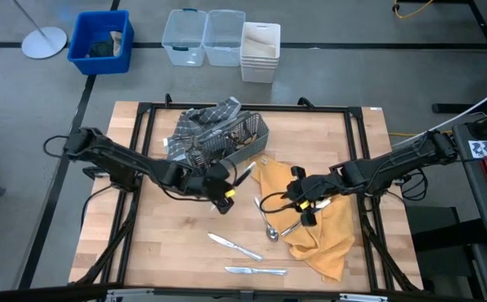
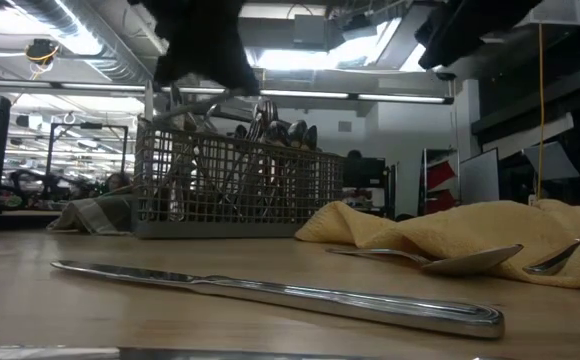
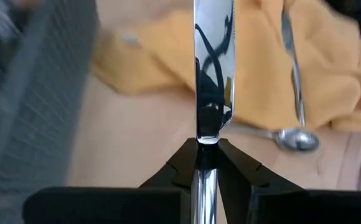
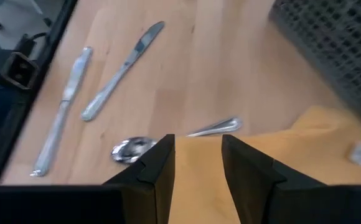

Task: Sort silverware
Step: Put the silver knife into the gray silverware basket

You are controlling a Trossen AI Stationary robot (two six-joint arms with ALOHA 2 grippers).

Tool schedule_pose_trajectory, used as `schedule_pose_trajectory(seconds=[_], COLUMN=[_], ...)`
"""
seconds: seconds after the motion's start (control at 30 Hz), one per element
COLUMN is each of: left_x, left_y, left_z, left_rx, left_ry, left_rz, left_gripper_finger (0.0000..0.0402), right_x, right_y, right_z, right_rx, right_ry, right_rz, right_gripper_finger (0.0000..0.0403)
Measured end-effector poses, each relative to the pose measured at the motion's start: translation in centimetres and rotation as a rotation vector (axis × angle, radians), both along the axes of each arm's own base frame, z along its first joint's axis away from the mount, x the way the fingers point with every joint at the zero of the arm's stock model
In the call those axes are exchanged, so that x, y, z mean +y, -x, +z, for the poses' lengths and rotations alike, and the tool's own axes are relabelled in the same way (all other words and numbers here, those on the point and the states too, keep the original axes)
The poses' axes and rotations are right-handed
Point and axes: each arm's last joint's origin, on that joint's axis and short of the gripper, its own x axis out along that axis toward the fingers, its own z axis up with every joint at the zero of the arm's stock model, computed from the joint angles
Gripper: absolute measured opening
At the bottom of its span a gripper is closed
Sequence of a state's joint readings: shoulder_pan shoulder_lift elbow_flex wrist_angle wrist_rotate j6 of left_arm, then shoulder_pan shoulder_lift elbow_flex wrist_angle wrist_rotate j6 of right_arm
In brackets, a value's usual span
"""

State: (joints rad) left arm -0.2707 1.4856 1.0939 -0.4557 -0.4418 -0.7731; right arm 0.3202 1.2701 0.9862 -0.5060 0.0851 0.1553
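Observation:
My left gripper (image 1: 225,190) hovers over the table's middle, just near of the grey wire-mesh caddy (image 1: 231,138), and is shut on a silver knife (image 3: 214,62). The caddy holds several pieces of silverware (image 2: 270,135). My right gripper (image 4: 196,163) stands open over a yellow cloth (image 1: 315,222) with nothing between its fingers. Two knives (image 1: 233,246) (image 1: 255,270) lie flat on the wood near the front edge. A spoon and another piece of silverware lie at the cloth's left edge. My left gripper pinches the knife between its two fingers where handle meets blade (image 3: 206,149). The handle (image 3: 205,190) runs back between the fingers and the blade (image 1: 245,174) sticks out ahead, in line with them. The fingers slant downward. The knife is lifted clear of the table.
A grey checked cloth (image 1: 195,124) lies under and behind the caddy. A black frame (image 1: 252,107) runs around the tabletop. Bare wood (image 1: 168,243) lies at the front left. Bins (image 1: 203,37) stand on the floor beyond the far edge.

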Motion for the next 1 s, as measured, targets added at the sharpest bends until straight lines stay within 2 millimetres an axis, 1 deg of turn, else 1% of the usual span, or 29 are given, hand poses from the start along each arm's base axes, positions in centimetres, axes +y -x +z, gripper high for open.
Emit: schedule_pose_trajectory(seconds=[0.23, 0.47, 0.63, 0.9, 1.0], left_x=[1.0, 1.8, 2.2, 2.6, 2.7], left_y=[1.7, 2.9, 3.6, 4.9, 5.1], left_z=[3.0, 4.7, 4.4, 3.6, 2.9], left_rx=[-0.09, -0.112, -0.052, 0.027, 0.03], left_ry=[-0.214, -0.404, -0.513, -0.574, -0.599], left_rz=[0.069, 0.157, 0.227, 0.341, 0.376], left_gripper_finger=[0.0038, 0.0038, 0.0038, 0.0038, 0.0038], right_x=[-0.2, -0.2, -0.2, -0.2, -0.2], right_y=[-0.1, -0.1, -0.1, -0.1, -0.1], right_z=[0.3, 0.3, 0.3, 0.3, 0.3], right_rx=[-0.029, -0.033, -0.032, -0.033, -0.035], right_ry=[0.07, 0.081, 0.082, 0.083, 0.099], right_rz=[-0.028, -0.04, -0.04, -0.039, -0.024], right_gripper_finger=[0.0133, 0.0133, 0.0133, 0.0133, 0.0133])
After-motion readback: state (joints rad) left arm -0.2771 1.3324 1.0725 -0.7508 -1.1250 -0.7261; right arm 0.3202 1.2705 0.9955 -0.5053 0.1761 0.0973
